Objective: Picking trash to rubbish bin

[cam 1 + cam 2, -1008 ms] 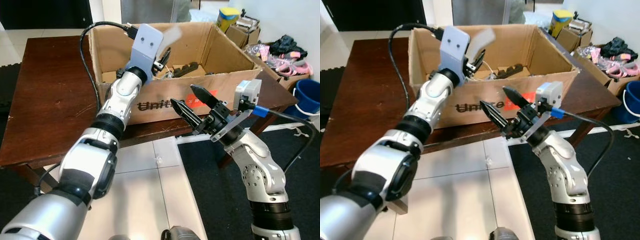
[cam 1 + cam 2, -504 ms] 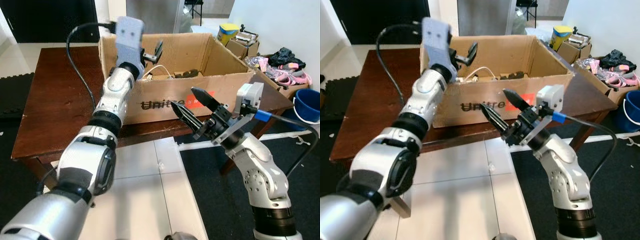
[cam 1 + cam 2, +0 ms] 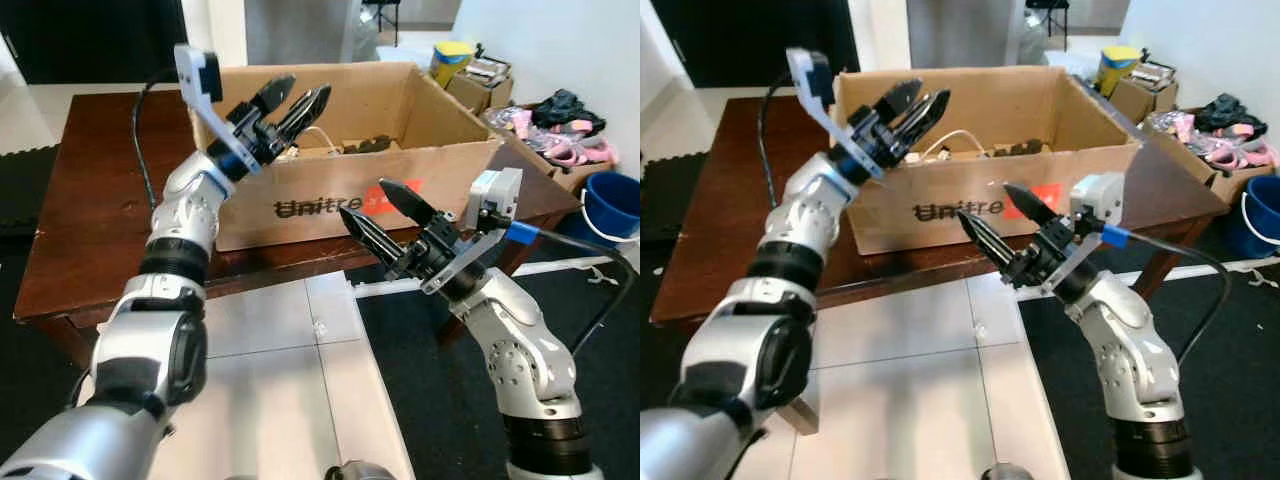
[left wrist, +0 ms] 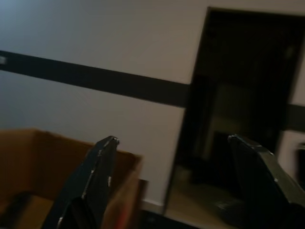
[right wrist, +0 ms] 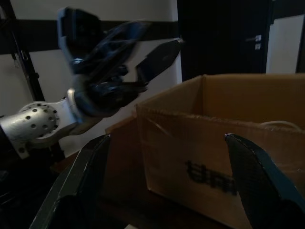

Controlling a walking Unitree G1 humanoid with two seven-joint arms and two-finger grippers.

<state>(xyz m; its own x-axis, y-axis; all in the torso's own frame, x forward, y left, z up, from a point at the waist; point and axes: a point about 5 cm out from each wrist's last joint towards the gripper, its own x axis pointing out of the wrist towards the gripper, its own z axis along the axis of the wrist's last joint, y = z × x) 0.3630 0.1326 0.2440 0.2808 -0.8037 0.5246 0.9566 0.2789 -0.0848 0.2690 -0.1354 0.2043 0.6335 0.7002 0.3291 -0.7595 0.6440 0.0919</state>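
**Both grippers empty at the open cardboard box**

The large brown cardboard box (image 3: 400, 175) with dark lettering and a red patch on its front stands open on the dark brown wooden table (image 3: 100, 190). Inside it, toward 12 o'clock, lie a white cable (image 3: 316, 137) and some dark pieces (image 3: 368, 145) too small to make out.

The left gripper (image 3: 292, 103) is raised over the box's front-left corner, at about 11 o'clock from the box's middle; its two black fingers are spread apart and hold nothing. The right gripper (image 3: 380, 207) hovers in front of the box's front wall, at about 6 o'clock from the red patch, above the white tiled floor (image 3: 270, 360); its fingers are also spread wide and empty.

At 2 o'clock from the box sit a blue bucket (image 3: 614, 192), a heap of pink and black clutter (image 3: 560, 115) and a yellow-topped container (image 3: 452, 58).
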